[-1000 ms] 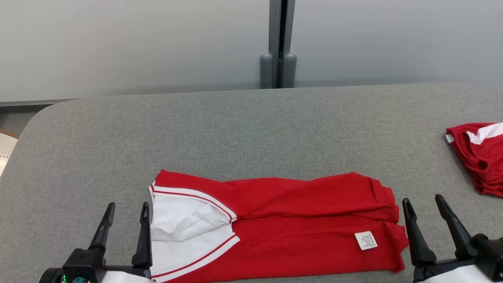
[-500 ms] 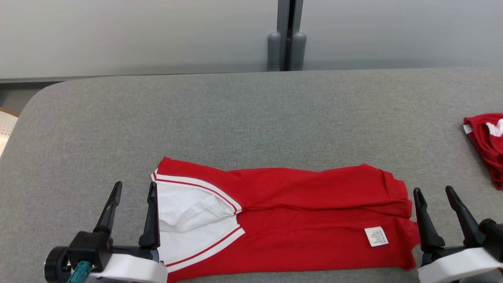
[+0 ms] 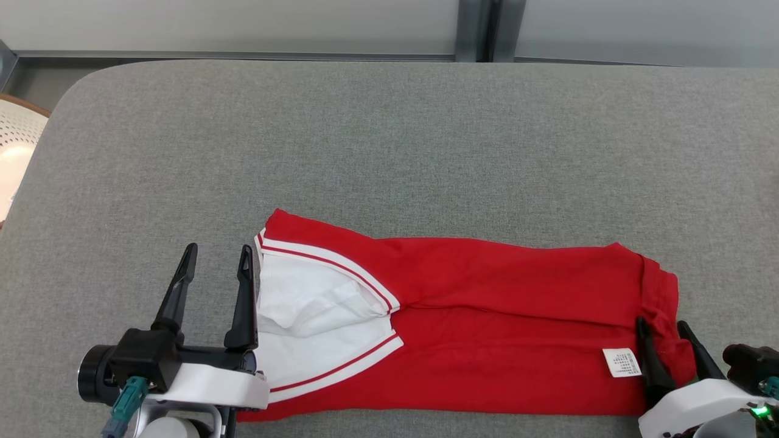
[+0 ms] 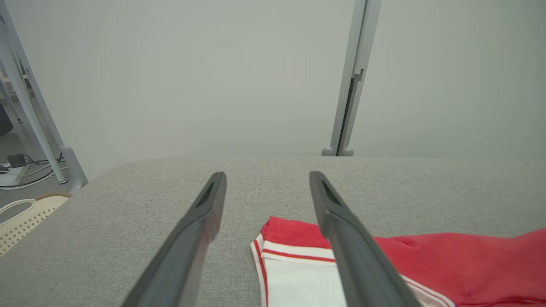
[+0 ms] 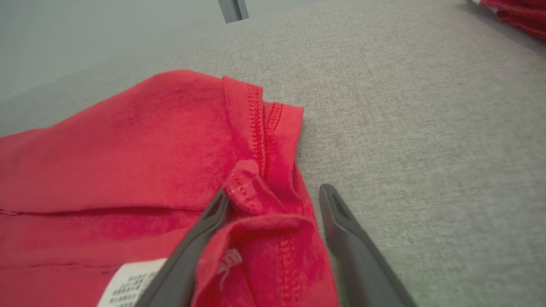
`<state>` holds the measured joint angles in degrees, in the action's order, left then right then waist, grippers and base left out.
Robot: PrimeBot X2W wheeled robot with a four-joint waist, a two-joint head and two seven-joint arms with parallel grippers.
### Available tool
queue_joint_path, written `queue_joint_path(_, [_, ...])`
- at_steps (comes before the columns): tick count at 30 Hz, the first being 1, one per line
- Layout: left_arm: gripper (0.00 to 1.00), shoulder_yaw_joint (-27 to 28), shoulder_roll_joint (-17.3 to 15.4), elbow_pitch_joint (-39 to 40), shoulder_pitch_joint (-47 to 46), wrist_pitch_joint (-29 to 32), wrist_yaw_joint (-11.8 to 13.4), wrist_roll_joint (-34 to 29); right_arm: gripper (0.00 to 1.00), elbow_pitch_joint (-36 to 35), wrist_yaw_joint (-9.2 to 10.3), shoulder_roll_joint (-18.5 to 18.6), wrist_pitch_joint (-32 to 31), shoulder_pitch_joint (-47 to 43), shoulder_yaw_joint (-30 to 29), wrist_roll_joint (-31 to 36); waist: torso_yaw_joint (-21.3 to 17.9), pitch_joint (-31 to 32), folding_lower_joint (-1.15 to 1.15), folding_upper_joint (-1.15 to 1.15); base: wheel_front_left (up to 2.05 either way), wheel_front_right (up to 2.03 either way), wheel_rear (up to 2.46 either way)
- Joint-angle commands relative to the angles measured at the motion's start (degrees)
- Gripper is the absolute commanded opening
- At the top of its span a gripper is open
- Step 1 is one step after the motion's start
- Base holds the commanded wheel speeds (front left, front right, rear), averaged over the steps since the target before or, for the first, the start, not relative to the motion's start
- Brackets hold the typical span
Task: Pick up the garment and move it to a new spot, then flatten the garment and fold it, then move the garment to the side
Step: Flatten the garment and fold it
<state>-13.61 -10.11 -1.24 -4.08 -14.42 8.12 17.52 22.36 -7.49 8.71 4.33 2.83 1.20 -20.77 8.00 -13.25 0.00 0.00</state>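
- Standing off the left end of the table (image 3: pixel 389 140), a pale perforated basket (image 3: pixel 15 140) with a brown rim is cut by the picture's edge.
- Table: grey, cloth-covered, rounded at its far left corner. It bears the garment (image 3: pixel 499 304) near its front edge.
- Left gripper (image 3: pixel 219 247): jaws spread wide with nothing between them, fingers pointing away from the robot. Its inner finger lies just beside the garment's white end; whether they touch cannot be told. In the left wrist view the same gripper (image 4: pixel 268 174) frames bare grey surface, and its right-hand finger crosses in front of the garment's (image 4: pixel 448 264) striped corner.
- Garment: red, folded into a long band that lies flat and crosswise on the table, reaching from one gripper to the other.
- White panel (image 3: pixel 304 316): fills the garment's left end, bordered by red and white stripes, with a loose crease across its middle.
- Label (image 3: pixel 622 362): white, printed, on the near right part of the garment, just beside the right gripper's inner finger.
- Right gripper (image 3: pixel 661 323): jaws apart, straddling the garment's right end. In the right wrist view the gripper (image 5: pixel 274 192) has a bunched fold of the stitched hem (image 5: pixel 256 128) standing between its fingers. The left finger lies over the cloth and the right finger over bare table, and the jaws are not closed on the fabric.
- Second red cloth (image 5: pixel 520 13): in the upper right corner of the right wrist view, well apart from the garment.
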Motion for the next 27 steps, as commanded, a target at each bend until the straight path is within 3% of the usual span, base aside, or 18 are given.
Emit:
queue_joint_path(1, [1.00,0.3,-0.1,-0.2,-1.1,-0.4,-0.1,-0.5,1.00,2.2,0.01,-0.7,-0.7,-0.2,1.2,-1.0,0.0,-0.2,0.00,0.00,0.00,0.00,0.00])
queue_joint_path(4, [1.00,0.6,-0.1,-0.1,-1.3,-0.5,0.0,-0.5,1.00,4.5,0.00,-1.5,-0.8,-0.5,3.1,-1.9,-0.1,-0.3,0.00,0.00,0.00,0.00,0.00])
queue_joint_path(5, [1.00,0.7,-0.1,0.0,-1.3,-0.6,0.0,-0.6,0.86,4.9,-0.05,-1.8,-0.6,-0.7,4.0,-2.2,-0.2,-0.3,0.00,0.00,0.00,0.00,0.00])
queue_joint_path(6, [1.00,0.8,-0.1,0.0,-1.3,-0.6,0.0,-0.7,0.47,5.5,-0.13,-2.1,-0.6,-0.8,4.6,-2.4,-0.2,-0.3,0.00,0.00,0.00,0.00,0.00])
queue_joint_path(7, [1.00,0.9,-0.1,0.0,-1.3,-0.7,0.1,-0.8,0.32,6.0,-0.13,-2.2,-0.3,-1.0,5.0,-2.4,-0.2,-0.3,0.00,0.00,0.00,0.00,0.00])
queue_joint_path(8, [1.00,1.0,-0.1,0.0,-1.2,-0.7,0.1,-0.8,0.00,6.3,-0.13,-2.3,0.1,-1.1,5.3,-2.8,-0.3,-0.3,0.00,0.00,0.00,0.00,0.00])
queue_joint_path(13, [1.00,1.7,-0.3,-0.1,-0.4,-0.7,0.4,-0.8,0.00,6.7,0.08,-1.2,2.7,-0.5,4.4,-3.5,-0.9,0.1,0.00,0.00,0.00,0.00,0.00])
queue_joint_path(27, [1.00,2.0,-0.2,-0.3,1.1,-0.8,0.5,-0.5,0.00,4.6,0.08,7.8,4.8,-0.5,-4.0,-3.6,-2.1,1.9,0.00,0.00,0.00,0.00,0.00])
